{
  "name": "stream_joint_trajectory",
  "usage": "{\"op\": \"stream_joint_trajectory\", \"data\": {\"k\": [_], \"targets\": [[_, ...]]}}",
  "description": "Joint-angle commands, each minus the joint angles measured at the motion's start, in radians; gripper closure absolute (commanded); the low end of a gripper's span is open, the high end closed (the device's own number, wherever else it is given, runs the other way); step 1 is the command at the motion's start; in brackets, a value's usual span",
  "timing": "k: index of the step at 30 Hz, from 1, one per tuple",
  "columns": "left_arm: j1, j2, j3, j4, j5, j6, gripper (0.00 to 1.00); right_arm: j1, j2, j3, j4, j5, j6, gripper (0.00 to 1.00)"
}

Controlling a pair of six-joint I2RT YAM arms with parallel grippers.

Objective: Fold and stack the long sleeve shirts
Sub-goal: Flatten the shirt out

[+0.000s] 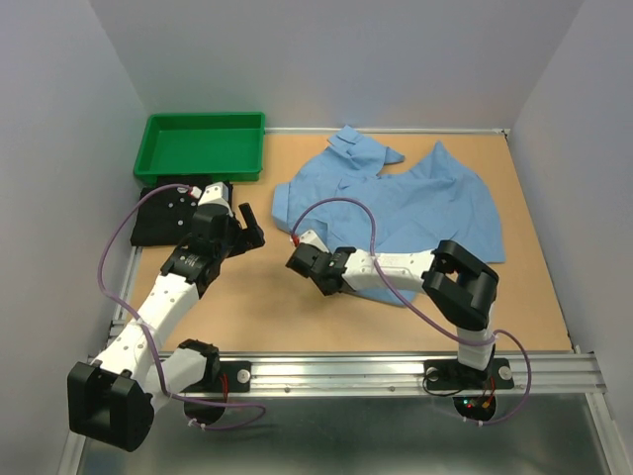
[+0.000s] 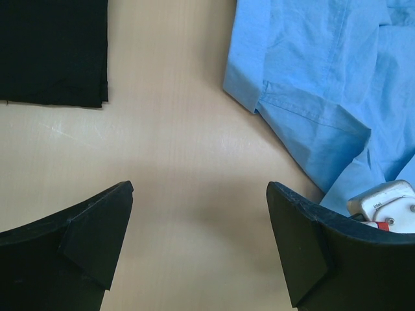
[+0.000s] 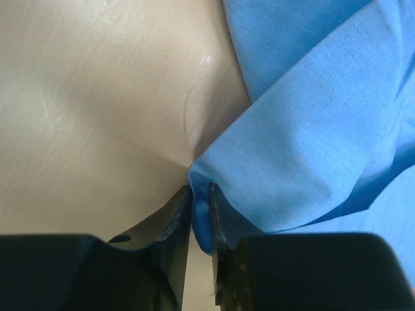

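The light blue long sleeve shirt (image 1: 425, 198) lies spread and rumpled over the right half of the table, collar toward the back. My right gripper (image 1: 297, 261) is at the shirt's near left edge; in the right wrist view it (image 3: 200, 189) is shut on a fold of the blue cloth (image 3: 311, 116). The black shirt (image 1: 158, 213) lies folded at the left, just in front of the tray, partly hidden by my left arm. My left gripper (image 1: 251, 226) hangs open over bare table (image 2: 200, 186), between the black shirt (image 2: 52, 52) and the blue shirt (image 2: 324, 84).
A green plastic tray (image 1: 198, 148) stands at the back left corner. Walls close the table on the left, back and right. A metal rail (image 1: 346, 371) with both arm bases runs along the near edge.
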Motion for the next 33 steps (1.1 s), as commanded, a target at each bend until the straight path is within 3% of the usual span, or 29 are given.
{"op": "stream_joint_trajectory", "data": {"k": [1, 3, 8, 17, 25, 29, 32, 33], "targets": [[-0.001, -0.014, -0.001, 0.024, -0.012, 0.007, 0.05, -0.029, 0.036, -0.058, -0.031, -0.054, -0.006, 0.86], [-0.001, -0.013, 0.002, 0.024, -0.015, 0.011, 0.05, -0.032, 0.019, -0.057, -0.031, -0.081, -0.021, 0.99], [-0.001, -0.008, 0.024, 0.021, -0.034, 0.02, 0.05, -0.029, -0.097, -0.009, -0.031, -0.299, -0.139, 0.99], [-0.001, 0.036, 0.078, 0.03, -0.067, 0.045, 0.05, 0.015, -0.183, 0.04, -0.039, -0.961, -0.306, 0.99], [-0.001, 0.073, 0.099, 0.039, -0.054, 0.051, 0.05, 0.017, -0.119, 0.144, -0.282, -1.163, -0.582, 1.0], [-0.001, 0.098, 0.107, 0.048, -0.037, 0.048, 0.05, 0.017, -0.096, 0.155, -0.347, -1.189, -0.618, 0.99], [-0.001, 0.113, 0.107, 0.061, -0.012, 0.042, 0.05, 0.017, -0.096, 0.161, -0.358, -1.178, -0.614, 0.9], [-0.001, 0.122, 0.105, 0.065, 0.008, 0.04, 0.05, 0.017, -0.111, 0.166, -0.354, -1.13, -0.606, 0.71]]}}
